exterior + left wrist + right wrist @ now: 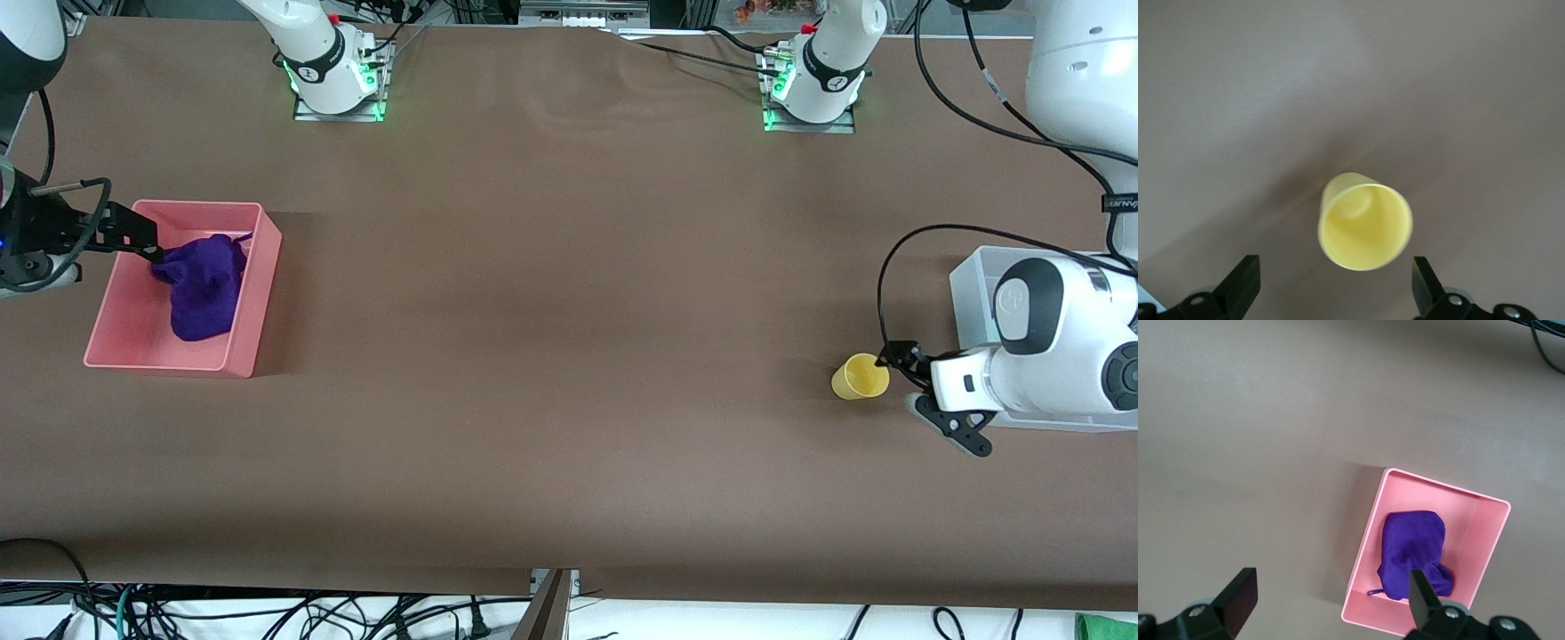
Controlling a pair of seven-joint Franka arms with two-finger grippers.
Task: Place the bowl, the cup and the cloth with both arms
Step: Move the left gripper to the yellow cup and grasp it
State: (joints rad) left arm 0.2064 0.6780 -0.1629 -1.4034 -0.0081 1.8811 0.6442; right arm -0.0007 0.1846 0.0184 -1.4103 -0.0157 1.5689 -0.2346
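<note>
Two of the task's things show. One, the cup, is plain yellow and stands upright on the brown table toward the left arm's end, its open mouth facing up. In the left wrist view the cup sits between the two black fingers, which stand spread wide on either side and do not touch it (the inside of the cup shows pale and bare). That gripper is well above the table, released, holding nothing. Just beside the left arm, farther from the front camera than the cup, stands a clear bin, mostly covered by the arm.

Toward the right arm's end of the table the purple cloth lies crumpled in a pink bin, bunched against the wall that is farther from the front camera. In the right wrist view the cloth and pink bin show from above, with a small loop at the cloth's edge. The right gripper hangs over the pink bin's rim at the cloth's edge, its fingers parted and gripping nothing.
</note>
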